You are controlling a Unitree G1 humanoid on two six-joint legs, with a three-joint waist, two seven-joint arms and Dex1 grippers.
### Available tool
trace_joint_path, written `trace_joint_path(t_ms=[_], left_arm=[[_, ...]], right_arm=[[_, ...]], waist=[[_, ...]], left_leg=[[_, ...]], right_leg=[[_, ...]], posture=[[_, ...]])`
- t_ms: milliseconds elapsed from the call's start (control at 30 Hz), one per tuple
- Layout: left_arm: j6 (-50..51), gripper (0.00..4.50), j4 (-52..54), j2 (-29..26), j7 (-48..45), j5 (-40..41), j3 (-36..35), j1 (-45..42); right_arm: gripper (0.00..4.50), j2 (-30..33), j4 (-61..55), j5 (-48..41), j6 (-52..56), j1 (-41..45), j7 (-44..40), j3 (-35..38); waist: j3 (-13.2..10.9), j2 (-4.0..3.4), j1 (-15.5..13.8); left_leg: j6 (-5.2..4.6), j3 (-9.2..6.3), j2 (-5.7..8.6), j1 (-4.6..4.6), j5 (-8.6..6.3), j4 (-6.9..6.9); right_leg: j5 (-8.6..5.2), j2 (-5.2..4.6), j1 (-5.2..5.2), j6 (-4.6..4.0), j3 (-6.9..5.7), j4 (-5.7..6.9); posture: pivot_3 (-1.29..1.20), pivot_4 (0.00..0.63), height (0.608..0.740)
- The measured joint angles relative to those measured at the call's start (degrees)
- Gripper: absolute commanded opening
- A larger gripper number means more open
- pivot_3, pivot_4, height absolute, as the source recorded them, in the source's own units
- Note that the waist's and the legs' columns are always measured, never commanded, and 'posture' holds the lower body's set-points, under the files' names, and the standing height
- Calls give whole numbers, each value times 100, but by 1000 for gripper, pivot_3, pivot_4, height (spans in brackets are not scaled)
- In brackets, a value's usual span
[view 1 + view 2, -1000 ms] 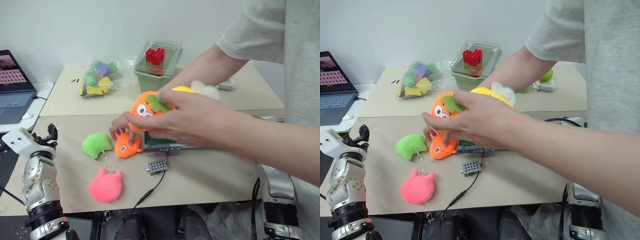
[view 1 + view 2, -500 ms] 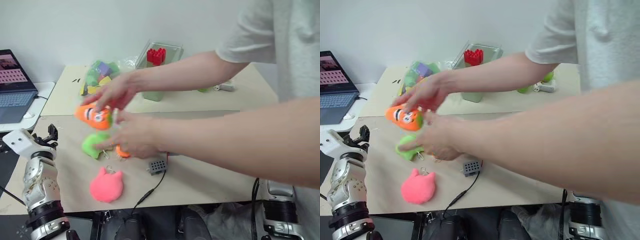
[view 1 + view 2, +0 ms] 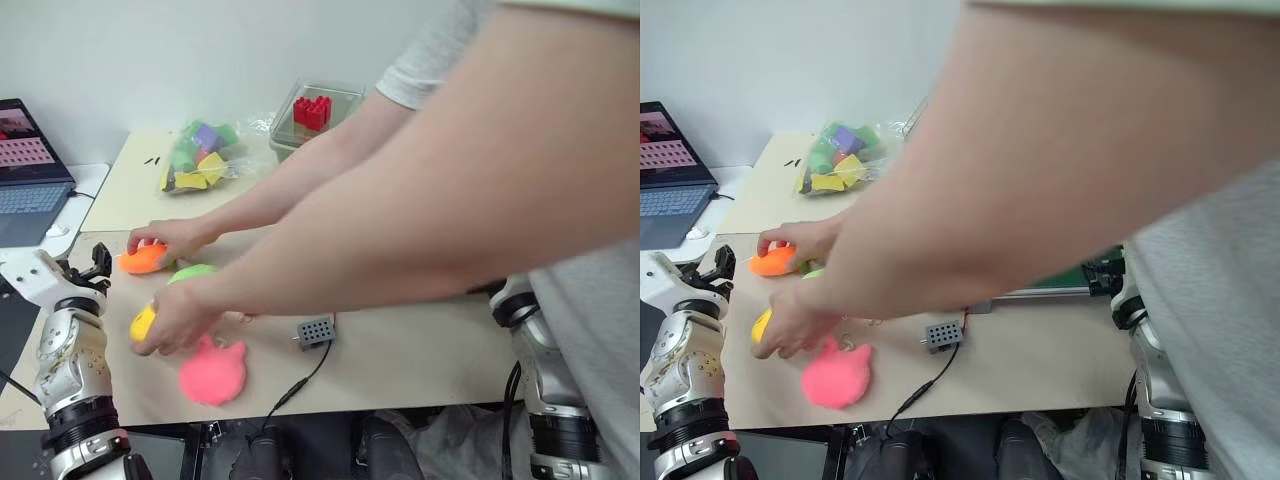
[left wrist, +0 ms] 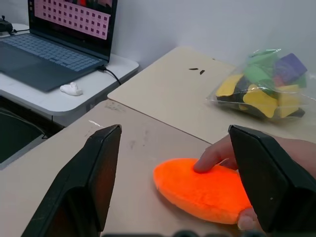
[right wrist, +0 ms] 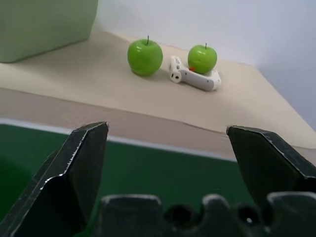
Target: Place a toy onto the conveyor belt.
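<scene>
We've got a plush toy [image 3: 212, 372] nearest us on the table [image 3: 420, 350], small box [image 3: 315, 331] to its right, toy bag [image 3: 197, 157] far behind, laptop [image 3: 28, 170] off left

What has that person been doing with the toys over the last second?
The person carried the orange toy from over the belt out to the robot's left and now presses it on the table before the open left gripper. Their other hand moved left too, now with a yellow toy. The pink toy, grey box and block bag stayed put.
</scene>
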State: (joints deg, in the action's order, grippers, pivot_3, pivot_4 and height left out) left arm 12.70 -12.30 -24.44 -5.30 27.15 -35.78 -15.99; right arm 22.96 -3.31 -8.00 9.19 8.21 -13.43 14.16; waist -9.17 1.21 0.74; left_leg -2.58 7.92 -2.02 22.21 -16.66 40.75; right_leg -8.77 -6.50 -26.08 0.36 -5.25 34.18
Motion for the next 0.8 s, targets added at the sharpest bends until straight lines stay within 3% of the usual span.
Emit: trace_joint_path(t_ms=[633,800], left_arm=[[41,3696,4,-269,-107,10,71,-95],[35,3696,-409,-382,-247,-1,71,-174]], right_arm=[[4500,-270,10,8,-108,10,112,-56],[4500,-274,-77,6,-111,-223,189,16]], waist=[[0,0,7],[0,0,-8]], left_leg=[[0,0,0,0,0,0],[0,1,1,0,0,0]], right_leg=[[0,1,-1,0,1,0],[-1,1,-1,0,-1,1]], posture=[[0,150,740],[0,150,740]])
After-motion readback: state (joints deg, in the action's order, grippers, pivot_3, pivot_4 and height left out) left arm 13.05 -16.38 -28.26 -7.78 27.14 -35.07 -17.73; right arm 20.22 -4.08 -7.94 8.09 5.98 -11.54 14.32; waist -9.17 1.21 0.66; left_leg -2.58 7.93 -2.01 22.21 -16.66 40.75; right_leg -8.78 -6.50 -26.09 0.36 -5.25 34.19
